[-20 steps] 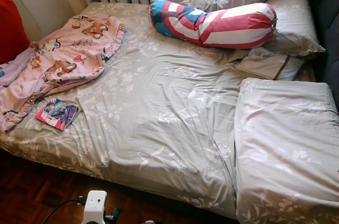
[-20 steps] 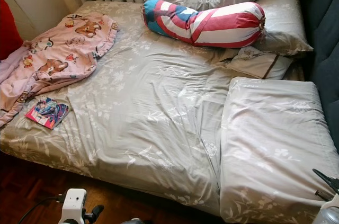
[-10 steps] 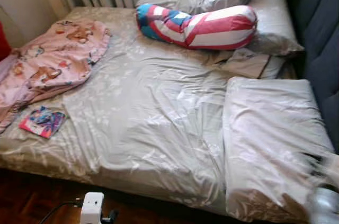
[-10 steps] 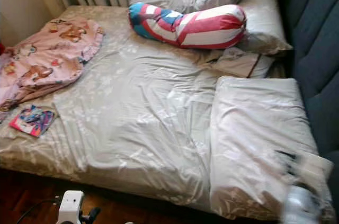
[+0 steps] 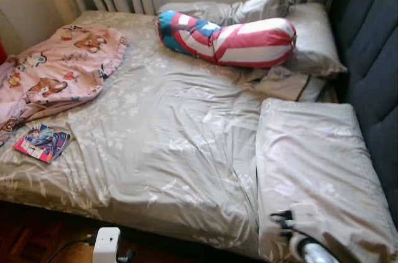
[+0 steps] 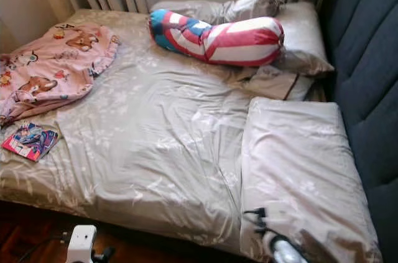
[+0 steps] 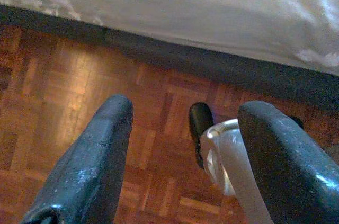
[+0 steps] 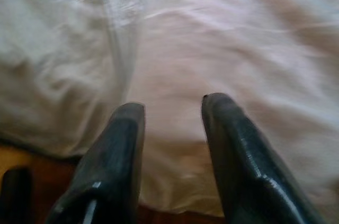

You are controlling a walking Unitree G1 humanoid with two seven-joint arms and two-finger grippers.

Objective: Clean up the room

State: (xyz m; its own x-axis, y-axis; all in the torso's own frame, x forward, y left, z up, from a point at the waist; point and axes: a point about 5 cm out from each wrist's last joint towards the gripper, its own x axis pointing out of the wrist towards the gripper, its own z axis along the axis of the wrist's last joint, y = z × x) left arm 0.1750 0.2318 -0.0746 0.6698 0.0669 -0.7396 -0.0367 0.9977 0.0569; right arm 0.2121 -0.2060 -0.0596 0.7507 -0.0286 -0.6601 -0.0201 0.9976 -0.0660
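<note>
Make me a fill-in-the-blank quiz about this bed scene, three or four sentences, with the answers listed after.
1. The striped bolster lies at the bed's head, in front of the grey ____.
2. The pink blanket is printed with cartoon ____.
3. The small colourful book lies on the sheet just below the pink ____.
4. The right gripper hangs with its fingers open above the large ____ at the bed's near right corner.

Missing words: pillows; bears; blanket; pillow
</note>
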